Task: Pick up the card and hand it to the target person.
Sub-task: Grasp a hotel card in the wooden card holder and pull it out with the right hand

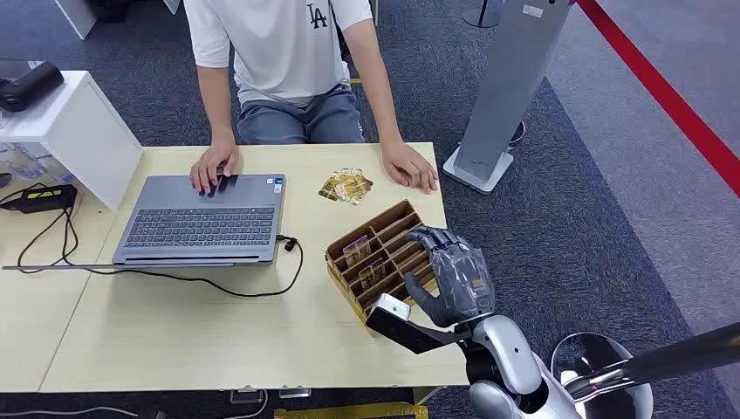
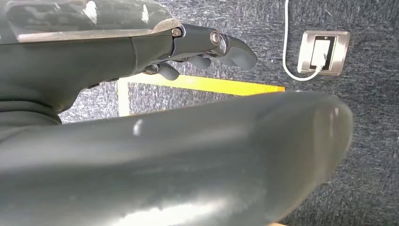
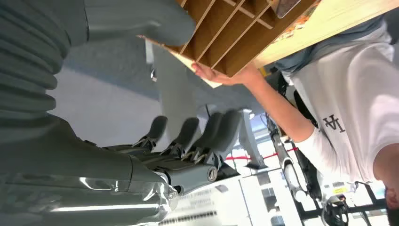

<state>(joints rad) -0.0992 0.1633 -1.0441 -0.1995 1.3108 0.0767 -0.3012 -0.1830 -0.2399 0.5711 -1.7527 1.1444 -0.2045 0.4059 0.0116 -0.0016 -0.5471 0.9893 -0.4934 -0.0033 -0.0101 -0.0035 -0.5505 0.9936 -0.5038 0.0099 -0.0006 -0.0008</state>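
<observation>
Hovering over the far end of the wooden card box point(image 1: 375, 253), the right hand point(image 1: 449, 275) is holding nothing, fingers spread.

Dividers are splitting the box into slots, and the cards point(image 1: 356, 251) are standing upright in the slots toward the laptop point(image 1: 205, 218), just beside the hand but apart from it. More gold cards point(image 1: 346, 186) are lying loose on the table point(image 1: 174, 323), near the seated person's hand point(image 1: 410, 166). The left hand point(image 2: 207, 44) is hanging over carpet, fingers open and extended, gripping nothing.
</observation>
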